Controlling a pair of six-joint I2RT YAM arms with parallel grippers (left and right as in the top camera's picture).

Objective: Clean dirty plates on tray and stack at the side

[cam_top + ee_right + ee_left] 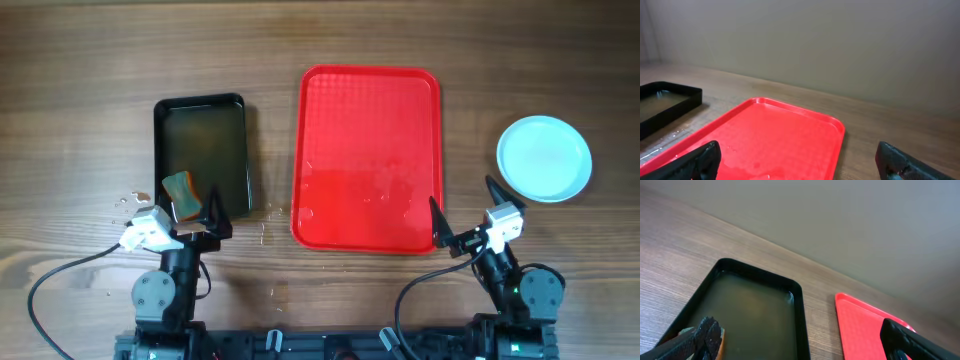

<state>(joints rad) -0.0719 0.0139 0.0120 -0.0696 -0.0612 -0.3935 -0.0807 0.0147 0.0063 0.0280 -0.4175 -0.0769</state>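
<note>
The red tray (367, 158) lies in the middle of the table with nothing on it but a wet sheen; it also shows in the right wrist view (780, 135) and the left wrist view (860, 330). The pale blue-white plates (545, 158) sit as one round shape on the wood to the tray's right; I cannot tell how many are stacked, and the top one shows no smear. My left gripper (190, 210) (805, 347) is open over the near end of the black tray. My right gripper (466, 210) (802, 167) is open and empty by the red tray's near right corner.
A black rectangular tray (201, 155) (755, 310) (670, 100) holding murky liquid stands left of the red tray. An orange-green sponge (180, 187) (721, 339) lies in its near end, well below my left gripper. Water drops spot the wood (130, 200) around it.
</note>
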